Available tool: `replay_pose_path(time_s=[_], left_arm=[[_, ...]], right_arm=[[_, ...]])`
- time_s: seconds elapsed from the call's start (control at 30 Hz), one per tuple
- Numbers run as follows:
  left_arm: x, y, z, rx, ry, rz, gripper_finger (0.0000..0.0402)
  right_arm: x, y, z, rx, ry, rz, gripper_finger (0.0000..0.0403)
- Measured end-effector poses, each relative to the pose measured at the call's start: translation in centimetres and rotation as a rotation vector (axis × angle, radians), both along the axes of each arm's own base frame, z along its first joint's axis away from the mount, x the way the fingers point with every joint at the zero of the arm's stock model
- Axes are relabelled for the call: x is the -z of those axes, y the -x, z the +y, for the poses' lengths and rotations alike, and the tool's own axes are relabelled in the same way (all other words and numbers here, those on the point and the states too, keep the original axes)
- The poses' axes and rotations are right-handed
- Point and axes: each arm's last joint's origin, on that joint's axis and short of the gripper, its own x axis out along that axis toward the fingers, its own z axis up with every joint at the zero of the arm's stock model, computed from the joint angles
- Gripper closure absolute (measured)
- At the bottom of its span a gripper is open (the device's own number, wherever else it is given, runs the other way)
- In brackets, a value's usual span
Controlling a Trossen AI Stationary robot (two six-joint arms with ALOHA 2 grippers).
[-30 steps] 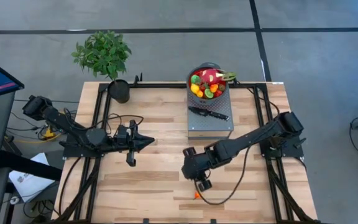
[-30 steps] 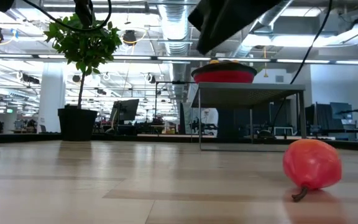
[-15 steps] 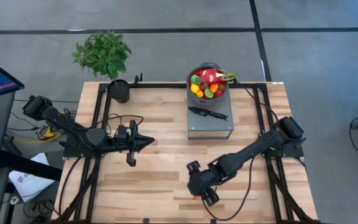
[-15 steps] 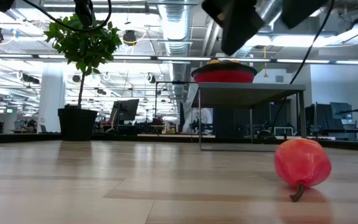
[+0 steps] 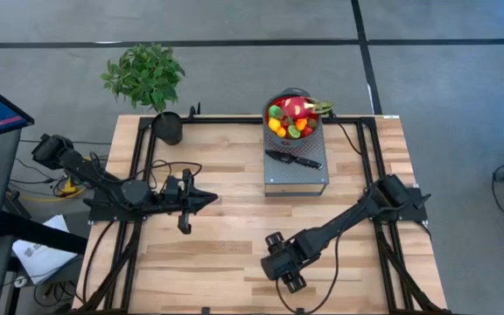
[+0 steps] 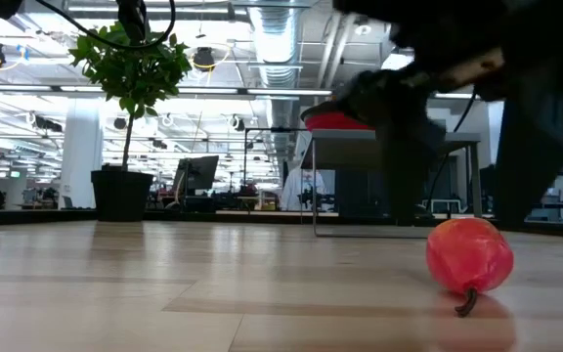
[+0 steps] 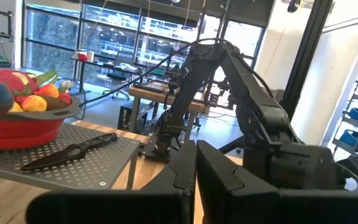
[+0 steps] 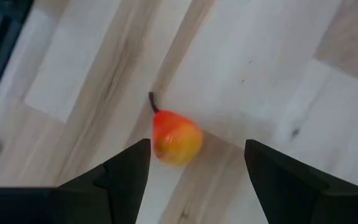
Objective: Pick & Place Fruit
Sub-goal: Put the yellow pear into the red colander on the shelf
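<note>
Right wrist view: one red-orange pear (image 8: 176, 137) between open right tool (image 8: 194, 167) fingers.

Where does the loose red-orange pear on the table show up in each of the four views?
High view: hidden under the right gripper.
Low view: pear lower right, lying on the table.
Left wrist view: not in it.
Right wrist view: pear at centre, between the open fingers.
Shared landmark: the red bowl of fruit on its grey stand.
</note>
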Motion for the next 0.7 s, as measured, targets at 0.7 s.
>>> replay_pose_path(time_s=[0.7], left_arm=[[0.1,0.0,0.0,-0.001,-0.006,0.012,0.0396]], right_arm=[[2.4,-0.5,1.0,0.004,-0.097,0.062,0.0184]])
